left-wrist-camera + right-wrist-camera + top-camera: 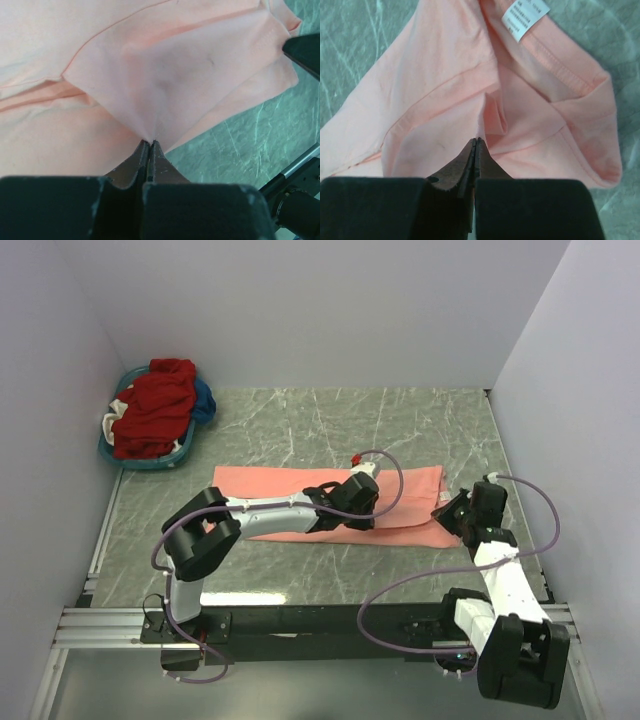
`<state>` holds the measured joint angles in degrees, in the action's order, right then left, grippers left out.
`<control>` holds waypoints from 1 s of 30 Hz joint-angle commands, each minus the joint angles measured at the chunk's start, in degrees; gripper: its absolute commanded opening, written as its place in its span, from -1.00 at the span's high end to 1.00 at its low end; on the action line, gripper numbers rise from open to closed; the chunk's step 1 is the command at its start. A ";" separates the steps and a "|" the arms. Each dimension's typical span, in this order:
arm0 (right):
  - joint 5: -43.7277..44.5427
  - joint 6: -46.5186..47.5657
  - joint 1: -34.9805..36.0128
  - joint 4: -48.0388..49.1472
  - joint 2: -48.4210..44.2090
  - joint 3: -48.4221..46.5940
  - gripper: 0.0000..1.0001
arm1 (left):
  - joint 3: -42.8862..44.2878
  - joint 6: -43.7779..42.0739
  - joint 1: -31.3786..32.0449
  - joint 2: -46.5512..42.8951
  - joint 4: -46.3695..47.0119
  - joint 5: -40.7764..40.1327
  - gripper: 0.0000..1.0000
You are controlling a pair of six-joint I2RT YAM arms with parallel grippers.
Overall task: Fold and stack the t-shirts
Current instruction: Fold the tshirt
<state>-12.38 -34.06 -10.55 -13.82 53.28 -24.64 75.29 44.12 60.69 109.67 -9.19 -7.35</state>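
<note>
The left claw (150, 144) is clenched on the pink t-shirt (270, 483). Its fingers are pressed together, and the cloth just ahead of their tips rises into a peak, with creases running down to the pinch. The shirt lies as a long folded band across the marble-patterned table (400, 420), spreading mostly ahead of this claw and to its left. The right claw (475, 145) sits at the band's right end, off to the left claw's right. Its fingers are also pressed together, tips against the fabric; whether any cloth is caught between them cannot be told. Ahead of it lies the neckline with a white label (525, 17). Far beyond the left claw, to its left, a basket (150, 462) holds a red garment (155, 410).
</note>
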 commanded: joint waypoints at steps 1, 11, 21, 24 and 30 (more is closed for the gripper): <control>-3.43 -0.65 -0.44 -1.73 -3.79 1.09 1.00 | -1.80 1.67 -0.74 -3.14 0.84 -0.03 0.99; -5.98 -1.79 -0.35 -9.55 -14.94 1.35 1.00 | -4.97 3.96 -1.45 -3.41 2.77 3.04 0.98; -9.68 -3.46 0.09 -13.15 -21.98 4.34 1.00 | -8.22 7.03 -3.82 -4.81 5.41 6.56 0.89; -9.94 -3.81 0.53 -14.39 -23.92 5.30 1.00 | -8.93 7.65 -4.52 -4.90 6.29 7.78 0.85; -11.08 -5.40 1.14 -15.18 -26.73 7.06 1.00 | -9.54 8.79 -5.93 -4.73 7.78 10.34 0.78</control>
<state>-22.20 -38.30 -9.96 -28.45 28.12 -18.28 65.95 51.72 55.37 107.70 -4.34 0.47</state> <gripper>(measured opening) 0.006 0.104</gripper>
